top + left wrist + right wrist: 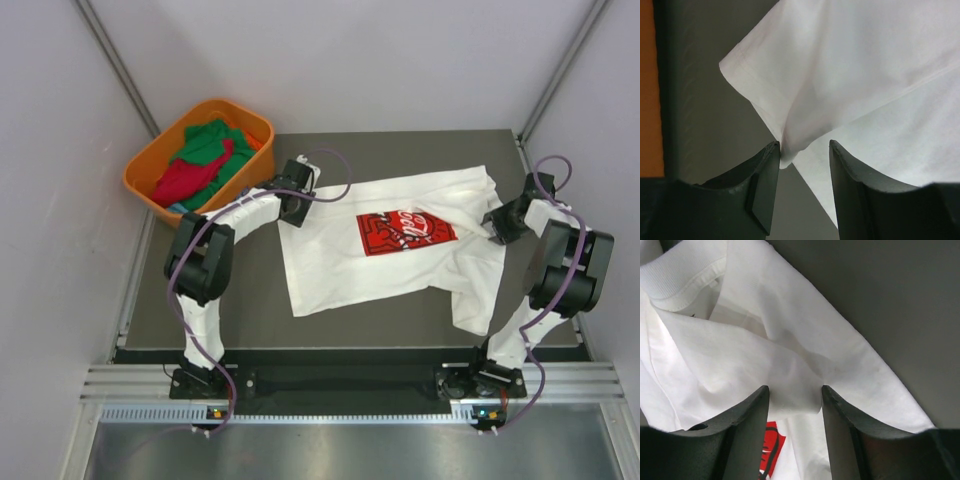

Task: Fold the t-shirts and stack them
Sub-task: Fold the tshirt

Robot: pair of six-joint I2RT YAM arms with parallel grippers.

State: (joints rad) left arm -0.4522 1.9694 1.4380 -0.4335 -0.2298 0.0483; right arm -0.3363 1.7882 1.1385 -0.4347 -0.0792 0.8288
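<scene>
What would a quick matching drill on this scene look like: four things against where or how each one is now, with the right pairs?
Things:
1 white t-shirt
2 green t-shirt
3 orange basket
4 right hand

Places or states:
A lying inside the basket
B at the far left corner
C a fold of white cloth between its fingers
D spread on the table, red print facing up

Pairs: 1-D, 2-A, 3-B, 4-C

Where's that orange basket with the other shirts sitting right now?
In the top view, the orange basket sits at the far left corner of the table, just beyond the left gripper, with a green t-shirt and a red t-shirt heaped inside.
</scene>
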